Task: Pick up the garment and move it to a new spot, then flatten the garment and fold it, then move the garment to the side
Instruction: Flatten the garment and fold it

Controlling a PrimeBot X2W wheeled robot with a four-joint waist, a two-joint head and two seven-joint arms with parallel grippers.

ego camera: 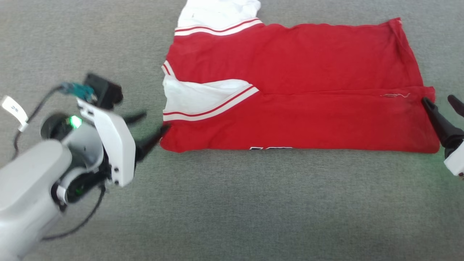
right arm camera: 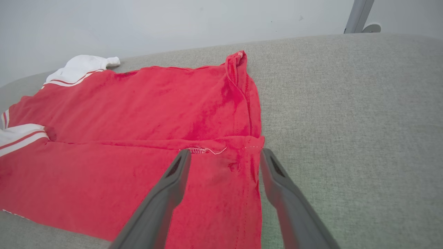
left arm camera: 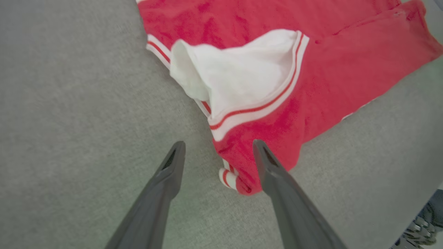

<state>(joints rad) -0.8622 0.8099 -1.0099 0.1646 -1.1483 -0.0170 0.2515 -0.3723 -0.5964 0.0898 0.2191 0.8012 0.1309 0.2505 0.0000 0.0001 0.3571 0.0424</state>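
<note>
The grey cloth-covered counter (ego camera: 232, 210) is taken up across its far half by the garment (ego camera: 297, 72), which is laid out flat. Its near long side has been folded over the middle, so that a doubled edge runs along the front. A sliver of the numerals (ego camera: 270, 148) is seen at that front edge.

The garment is judged to be light, limp and thin. It can be expected to sag and drag when lifted, and to slide a little on the cloth cover, though no breakage is to be feared. A pinch through both layers at the two end corners of the folded front edge is judged best, so that the fold is kept.

At the garment's left end a white sleeve panel (ego camera: 195, 96) is folded in on top. A second sleeve (ego camera: 217, 12) is left sticking out past the garment's far edge.

The left claw (ego camera: 156, 120) is held open at the garment's front left corner, one finger over the red cloth. The right claw (ego camera: 436, 98) is likewise spread, and is set astride the garment's right hem beside a loose thread (ego camera: 397, 95).
</note>
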